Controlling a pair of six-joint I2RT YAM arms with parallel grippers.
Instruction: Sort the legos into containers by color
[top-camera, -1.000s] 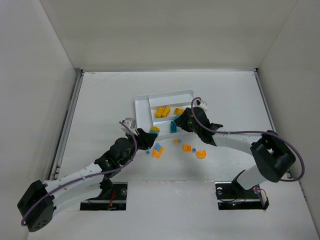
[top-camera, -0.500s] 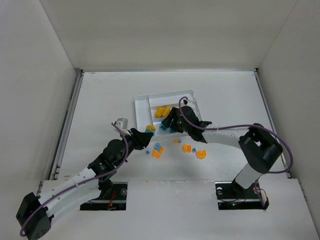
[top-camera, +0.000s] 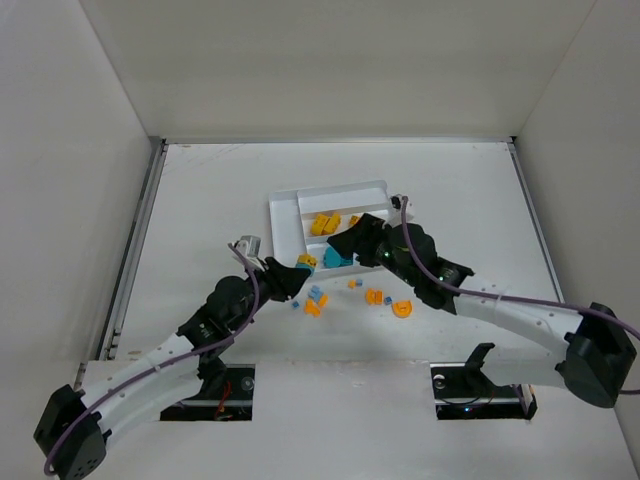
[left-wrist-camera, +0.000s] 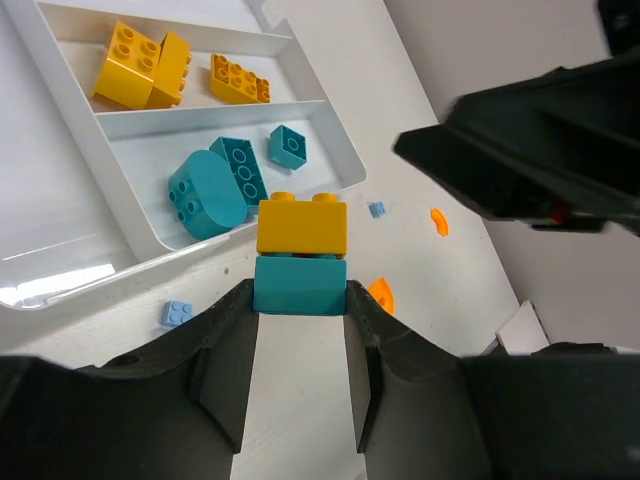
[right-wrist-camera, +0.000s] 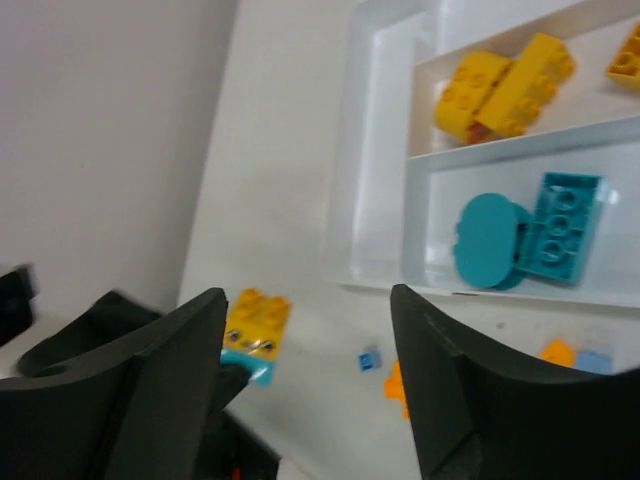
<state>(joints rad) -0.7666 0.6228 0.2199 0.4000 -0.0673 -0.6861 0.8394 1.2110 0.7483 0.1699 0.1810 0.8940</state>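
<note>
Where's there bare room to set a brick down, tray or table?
Free: the white plastic tray's far long section and narrow left section; the white tabletop between tray and back wall. Crowded: the strip along the tray's near edge, with loose orange and blue bricks.

White table (top-camera: 205, 195) between plain white walls (top-camera: 350, 60)

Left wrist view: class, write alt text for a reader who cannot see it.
The left arm's fingers clamp a teal brick with a yellow brick stacked on top. Beyond lies a white tray holding yellow bricks in one section and teal pieces in the next; small loose pieces lie beside it.
</note>
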